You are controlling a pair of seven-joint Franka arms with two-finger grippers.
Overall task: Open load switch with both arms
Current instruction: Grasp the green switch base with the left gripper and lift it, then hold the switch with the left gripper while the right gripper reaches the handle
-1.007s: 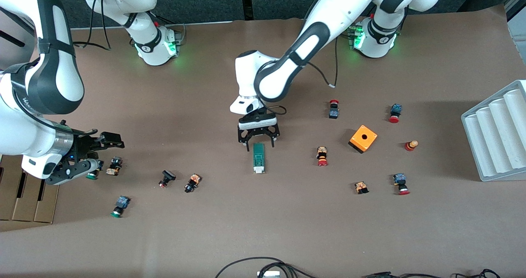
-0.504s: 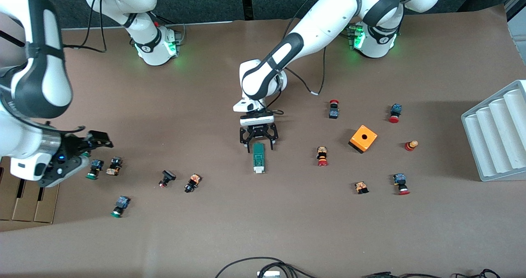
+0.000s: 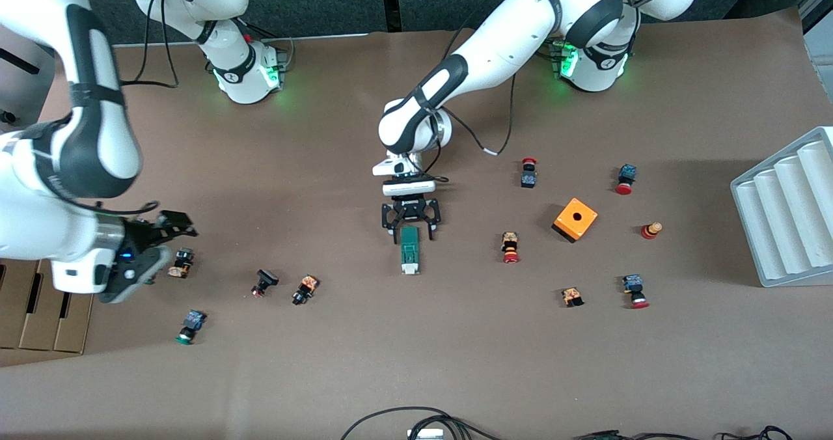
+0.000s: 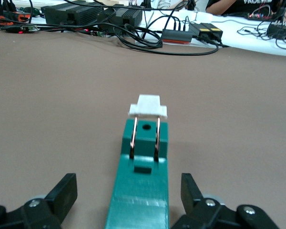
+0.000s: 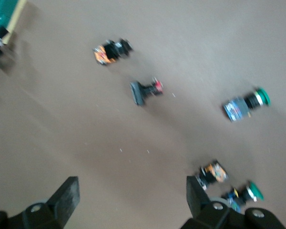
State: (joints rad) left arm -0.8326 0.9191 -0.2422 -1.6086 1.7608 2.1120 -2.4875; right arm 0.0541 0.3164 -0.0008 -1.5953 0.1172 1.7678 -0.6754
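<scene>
One load switch (image 3: 409, 250), straddled unheld by the spread left gripper (image 3: 410, 230), is seen mid-table (image 3: 416, 362); the right gripper (image 3: 153, 248) gapes empty.

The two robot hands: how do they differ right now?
The left hand is low at the table's middle, its open fingers on either side of the green load switch's end, not yet touching it. The right hand is up over small push buttons at the right arm's end of the table, with nothing between its fingers. Shared: both are black, two-fingered and open, and neither holds anything.
</scene>
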